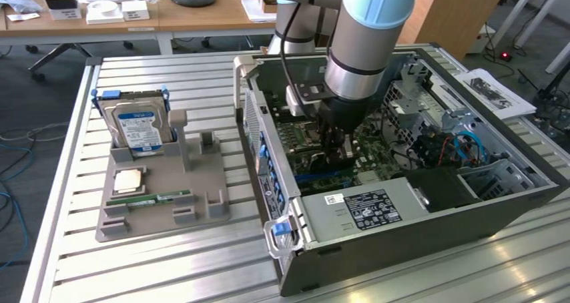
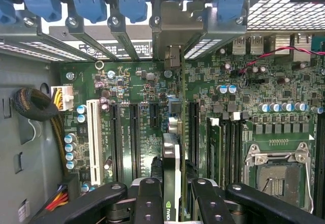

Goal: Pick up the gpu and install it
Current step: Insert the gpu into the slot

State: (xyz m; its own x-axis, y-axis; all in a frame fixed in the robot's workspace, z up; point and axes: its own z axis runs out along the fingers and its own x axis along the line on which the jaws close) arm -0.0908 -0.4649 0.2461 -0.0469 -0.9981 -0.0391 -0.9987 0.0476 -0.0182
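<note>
A slatted metal bench [image 1: 178,263] in an office-like room carries an open computer case [image 1: 498,213] lying on its side. The robot arm reaches down into the case, and its hand [image 1: 337,157] hangs low over the green motherboard [image 2: 147,89]. The hand's dark fingers [image 2: 150,198] pinch the gpu [image 2: 171,183], a thin card seen edge-on and held upright between them. In the wrist view the card's lower edge sits in line with a long black slot [image 2: 193,125] on the motherboard, with other parallel slots close on either side. Beyond the card, the case's rear wall carries blue bracket clips [image 2: 132,0]. Outside the case, toward the exterior view's left, a grey tray [image 1: 156,196] holds an upright hard drive [image 1: 138,126] and a green memory stick [image 1: 149,199].
</note>
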